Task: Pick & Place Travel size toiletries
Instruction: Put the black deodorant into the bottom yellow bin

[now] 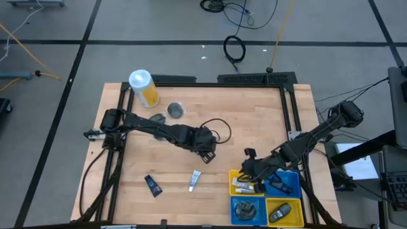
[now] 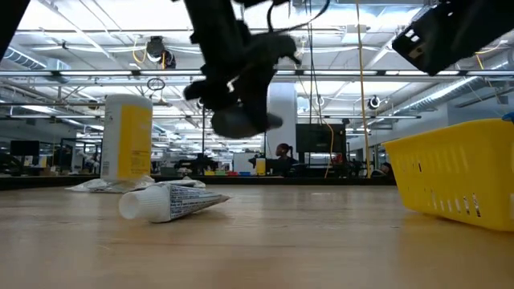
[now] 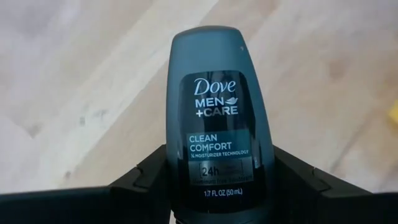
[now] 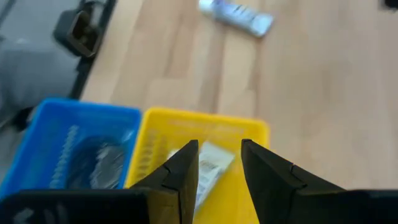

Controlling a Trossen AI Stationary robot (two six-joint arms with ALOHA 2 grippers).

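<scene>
A dark oval bottle [image 3: 214,93] with a Dove label sits between the fingers of my left gripper [image 1: 206,147], which is shut on it above the middle of the table. From table height the bottle [image 2: 239,122] hangs well above the wood. A white tube [image 1: 195,180] and a dark blue tube [image 1: 152,184] lie flat on the table nearer the front edge. Round grey packets in clear wrap lie farther back. My right gripper [image 4: 219,168] hovers open over a yellow bin [image 4: 249,134] holding white tubes, with nothing between its fingers. My left gripper pinches the bottle's two narrow sides [image 3: 177,171] between its two fingers, at the end with the small print. The fingers come from above, slanting down, and the rounded end points away from them. The bottle is lifted clear of the table.
A tall yellow canister [image 1: 145,88] with a white lid stands at the far left. Yellow and blue bins [image 1: 283,181] sit in a square at the near right corner, with toiletries in them. A black frame [image 1: 289,102] rims the table. A coiled cable [image 1: 219,130] hangs by the left wrist.
</scene>
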